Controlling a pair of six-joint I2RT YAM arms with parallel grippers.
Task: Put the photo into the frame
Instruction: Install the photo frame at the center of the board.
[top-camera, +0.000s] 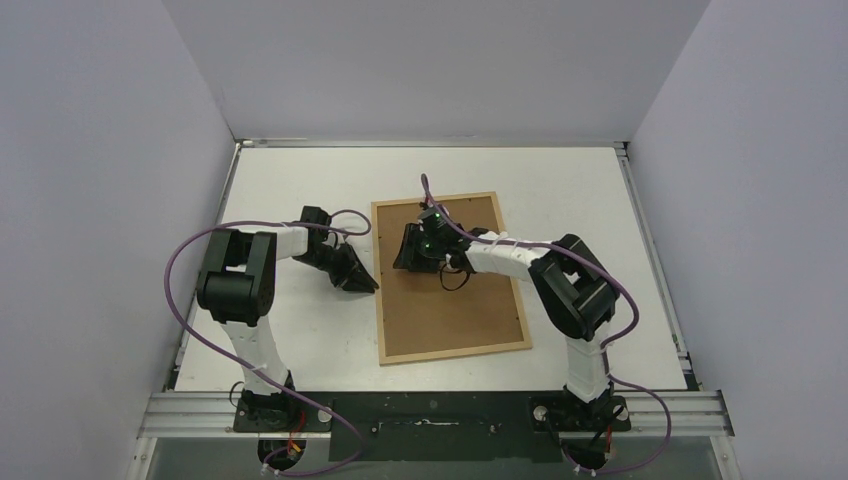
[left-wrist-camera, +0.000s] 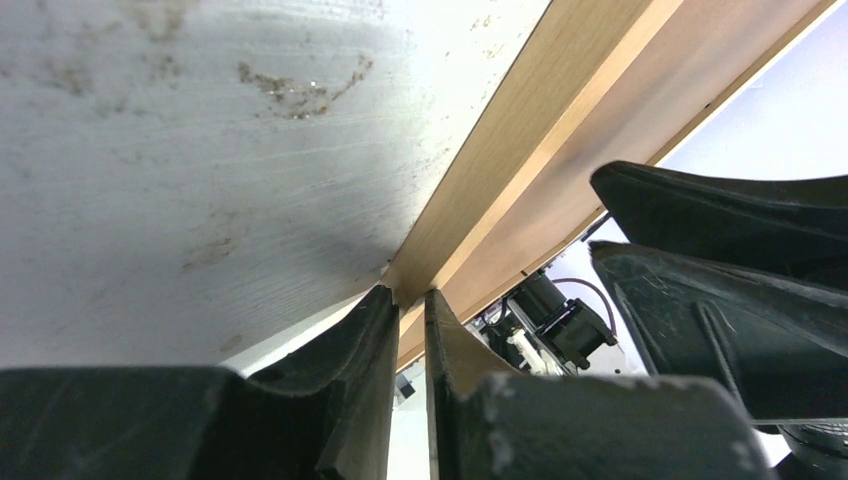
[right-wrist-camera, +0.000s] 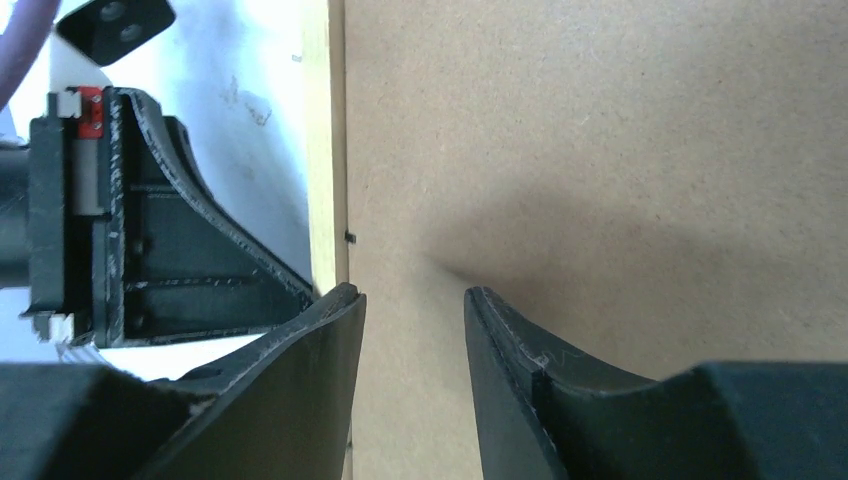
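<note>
From above, the frame (top-camera: 455, 353) lay flat in the middle of the white table (top-camera: 300, 340), turned a little to one side. Its brown back board (top-camera: 450, 310) faced up, with a thin rim of light wood all round it. The left gripper (top-camera: 368, 283) was at the frame's left rim, with its tip touching the wood. The right gripper (top-camera: 405, 258) was over the upper left part of the brown board. Purple cables (top-camera: 190, 250) looped from both arms. In the left wrist view, the table (left-wrist-camera: 200, 150) filled the upper left, and the frame (left-wrist-camera: 520, 150) ran as a slanted wooden strip from the top right down to the middle. The left gripper (left-wrist-camera: 408, 298) was closed to a thin slit, and the wooden edge met the slit right at the tips, so it looked to be pinching the rim. In the right wrist view, the back board (right-wrist-camera: 600, 150) filled most of the picture. The frame (right-wrist-camera: 322, 120) showed as a pale wood strip running down the left side, with a bit of table (right-wrist-camera: 240, 80) beyond it. The right gripper (right-wrist-camera: 410, 300) had its two fingers (right-wrist-camera: 300, 400) apart, with only bare board showing between them, so it held nothing. The left one of these fingers sat over the rim. The left gripper (right-wrist-camera: 180, 250) showed at the left, with its tip at that same rim.
</note>
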